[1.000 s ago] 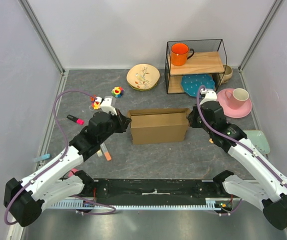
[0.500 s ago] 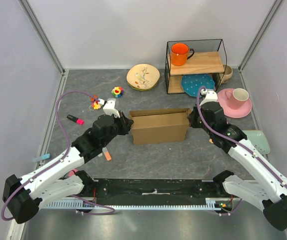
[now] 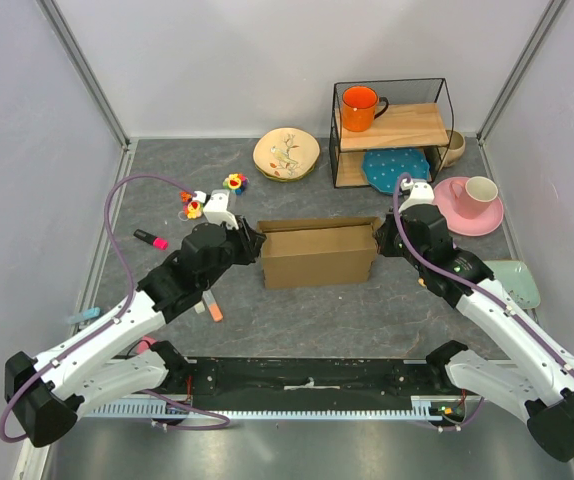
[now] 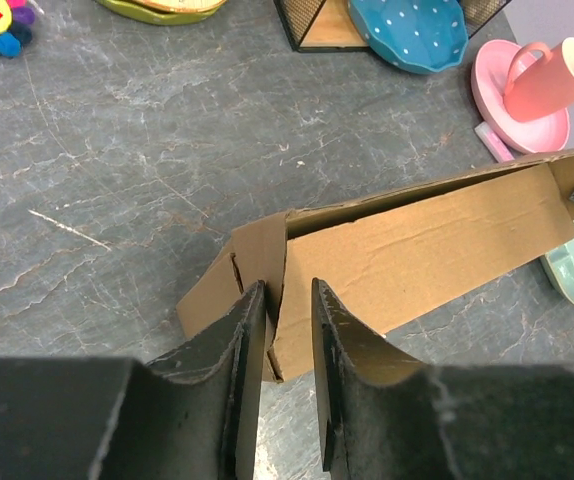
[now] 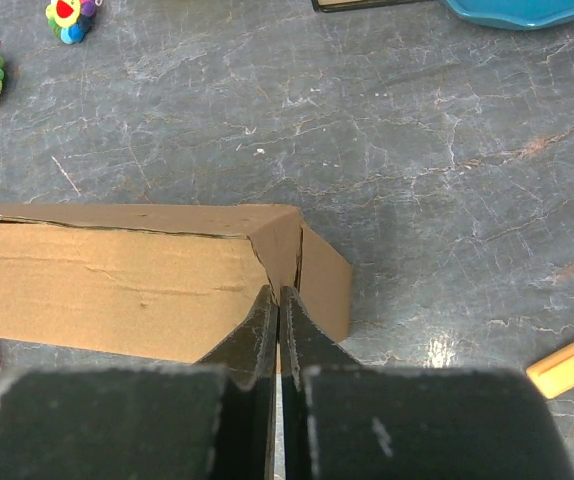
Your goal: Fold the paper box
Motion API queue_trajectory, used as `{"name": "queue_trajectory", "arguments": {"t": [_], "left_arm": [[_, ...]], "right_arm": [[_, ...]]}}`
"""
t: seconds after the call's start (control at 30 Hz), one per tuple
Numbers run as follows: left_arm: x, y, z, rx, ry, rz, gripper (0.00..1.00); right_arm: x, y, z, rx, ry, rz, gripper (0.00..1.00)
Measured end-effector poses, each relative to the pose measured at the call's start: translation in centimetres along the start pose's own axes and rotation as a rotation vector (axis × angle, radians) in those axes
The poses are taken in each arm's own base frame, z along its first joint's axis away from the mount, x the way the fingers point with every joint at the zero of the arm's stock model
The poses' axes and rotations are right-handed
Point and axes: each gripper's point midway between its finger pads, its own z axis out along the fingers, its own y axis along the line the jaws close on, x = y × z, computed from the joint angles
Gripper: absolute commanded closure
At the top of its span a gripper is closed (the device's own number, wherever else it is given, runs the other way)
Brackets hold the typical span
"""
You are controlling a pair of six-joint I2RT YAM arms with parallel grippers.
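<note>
One paper box (image 3: 317,255), plain brown cardboard, lies near the middle of the surface (image 3: 297,310), partly folded, with its long walls up and an end flap at each side. Two arms reach it, one at each end. The left fingers (image 4: 242,340) stand slightly apart around the edge of the left end flap, with a gap showing beside the cardboard, so they do not clamp it. The right fingers (image 5: 257,330) are pressed together, tips at the crease of the right end; I cannot tell whether cardboard is nipped between them. Behind the box stands one wire shelf (image 3: 392,130) with two wooden boards, one orange mug (image 3: 360,107) on the upper board and one blue dotted plate (image 3: 395,165) on the lower. There is also one flowered plate (image 3: 286,153), one pink saucer (image 3: 470,215) carrying one cup (image 3: 481,190), one pale green dish (image 3: 519,280), two small bright toys (image 3: 234,183) and one pink marker (image 3: 150,239). The surface is dark grey with a stone-like pattern, enclosed by pale walls (image 3: 227,60) on metal posts.
</note>
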Motion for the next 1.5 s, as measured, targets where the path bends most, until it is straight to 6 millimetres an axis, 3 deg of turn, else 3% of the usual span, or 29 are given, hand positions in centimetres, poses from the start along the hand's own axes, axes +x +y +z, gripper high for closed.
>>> {"name": "queue_trajectory", "arguments": {"t": [0.17, 0.4, 1.1, 1.5], "left_arm": [[-0.4, -0.1, -0.1, -0.001, -0.007, 0.011, 0.75], [-0.3, 0.0, -0.2, -0.004, -0.003, 0.023, 0.98], [0.2, 0.0, 0.2, 0.016, -0.023, -0.010, 0.98], [2.1, 0.6, 0.3, 0.019, -0.007, -0.020, 0.98]], "right_arm": [[0.0, 0.0, 0.0, 0.000, 0.000, 0.000, 1.00], [0.0, 0.0, 0.0, 0.001, 0.000, 0.000, 1.00], [0.0, -0.1, 0.0, 0.002, -0.001, 0.000, 1.00], [0.2, -0.2, 0.0, 0.004, -0.011, -0.002, 1.00]]}}
